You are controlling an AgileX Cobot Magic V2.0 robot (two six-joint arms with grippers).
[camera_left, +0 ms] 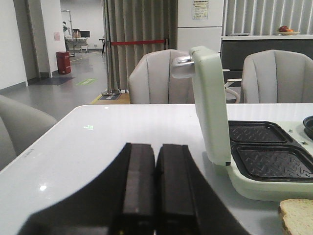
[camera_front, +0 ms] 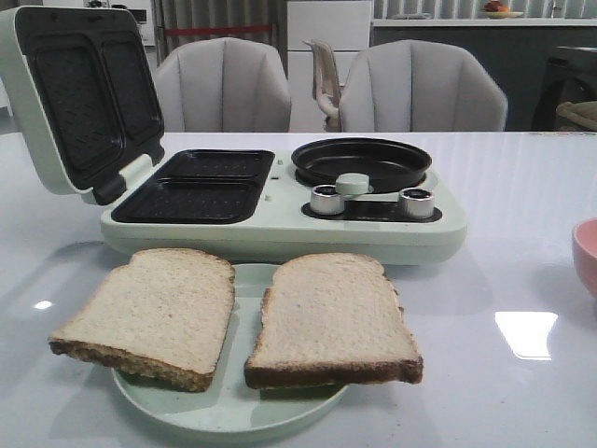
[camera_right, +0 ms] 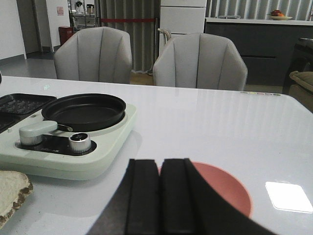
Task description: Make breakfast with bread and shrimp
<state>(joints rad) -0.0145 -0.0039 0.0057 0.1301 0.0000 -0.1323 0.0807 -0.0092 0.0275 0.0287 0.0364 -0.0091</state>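
At table centre, two pale beige brown-crusted bread slices lie staged on a mint round plate, six o'clock of the opened sandwich maker. Left gripper and right gripper are closed, empty. Shrimp unseen.

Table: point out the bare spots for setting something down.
Bare table lies right of the breakfast maker, up to the pink bowl; also left of the open lid. Crowded: the plate with both bread slices sits close before the maker.
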